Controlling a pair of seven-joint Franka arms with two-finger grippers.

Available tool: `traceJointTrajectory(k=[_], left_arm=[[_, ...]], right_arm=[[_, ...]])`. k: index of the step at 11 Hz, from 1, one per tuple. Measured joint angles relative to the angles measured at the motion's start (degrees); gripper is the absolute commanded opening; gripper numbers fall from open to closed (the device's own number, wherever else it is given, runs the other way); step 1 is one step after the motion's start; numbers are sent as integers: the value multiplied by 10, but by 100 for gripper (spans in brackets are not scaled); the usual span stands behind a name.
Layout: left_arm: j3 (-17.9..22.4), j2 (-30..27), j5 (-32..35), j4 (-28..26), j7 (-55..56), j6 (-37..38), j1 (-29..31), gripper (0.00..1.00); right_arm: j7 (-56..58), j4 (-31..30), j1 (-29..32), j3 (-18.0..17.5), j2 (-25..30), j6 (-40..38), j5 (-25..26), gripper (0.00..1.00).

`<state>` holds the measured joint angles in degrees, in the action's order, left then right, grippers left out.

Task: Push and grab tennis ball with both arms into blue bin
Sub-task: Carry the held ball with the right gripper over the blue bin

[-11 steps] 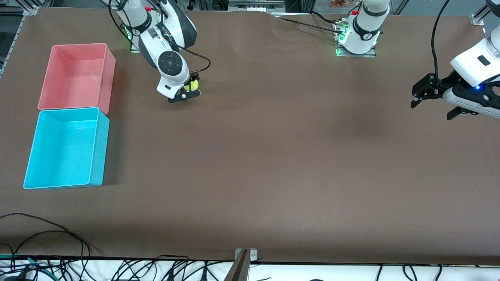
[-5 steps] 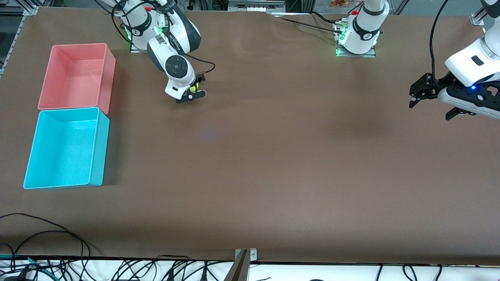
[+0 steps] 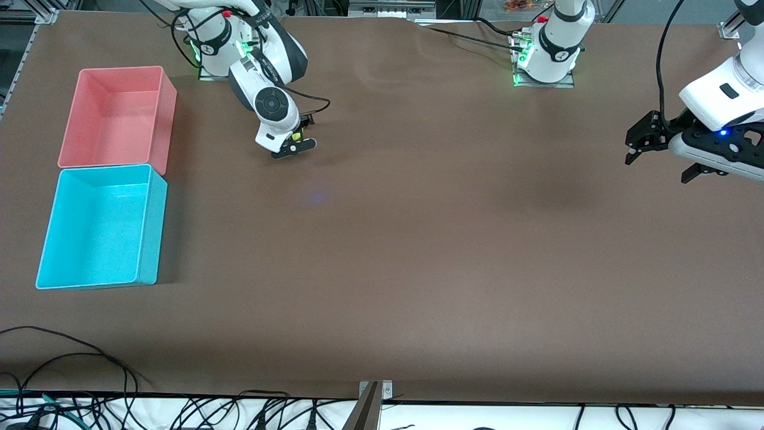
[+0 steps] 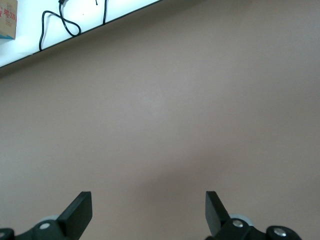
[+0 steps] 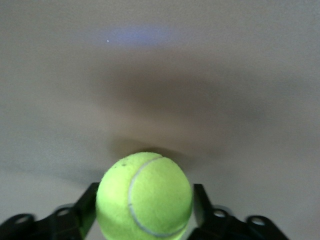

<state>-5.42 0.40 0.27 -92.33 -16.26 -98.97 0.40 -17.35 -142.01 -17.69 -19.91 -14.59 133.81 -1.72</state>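
Right hand [image 3: 293, 143]: low at the table [image 3: 418, 239], in front of the right arm's base, with the tennis ball [image 5: 144, 195] sitting between its fingers [image 5: 86, 202]. In the right wrist view both fingers stand at the ball's sides, still closing and not yet clamped on the ball.
Tennis ball: inside the right hand, on the table surface; in the front view only a sliver of yellow shows between the black fingers.
Left hand [image 3: 640, 142]: fingers wide apart, holding nothing, hanging over bare table at the left arm's end, well apart from the ball; this arm waits.
Blue bin [image 3: 149, 227]: well away from the right hand, toward the right arm's end of the table and nearer the front camera than the hand; nothing lies in it.
Pink bin [image 3: 164, 113]: closer to the right hand than the blue bin is, touching or just beside the blue bin's wall.
Risk, slip: the ball is round and fuzzy; if the fingers pinch off its widest part, it could squirt out as the hand lifts.
Risk, roll: a dropped ball on this flat table would likely roll out of easy reach.
Risk, wrong bin: the carry runs past the pink bin, so an early release could land there.
Risk, rim: a low carry could knock the blue bin's tall wall and shove it.
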Motion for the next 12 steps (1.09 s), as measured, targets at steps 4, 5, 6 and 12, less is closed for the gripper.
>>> traceJointTrajectory(k=[4,5,6,12], left_arm=[[10,-1,0,3,0,2,-8,100],[10,-1,0,3,4,4,-8,100],[10,-1,1,3,16,10,-8,100],[9,-1,36,13,27,45,-14,100]], right_arm=[[4,8,-1,0,0,-1,0,33],[4,21,-1,0,0,-7,0,33],[4,48,0,1,1,-35,0,33],[17,291,5,86,7,-260,3,33]])
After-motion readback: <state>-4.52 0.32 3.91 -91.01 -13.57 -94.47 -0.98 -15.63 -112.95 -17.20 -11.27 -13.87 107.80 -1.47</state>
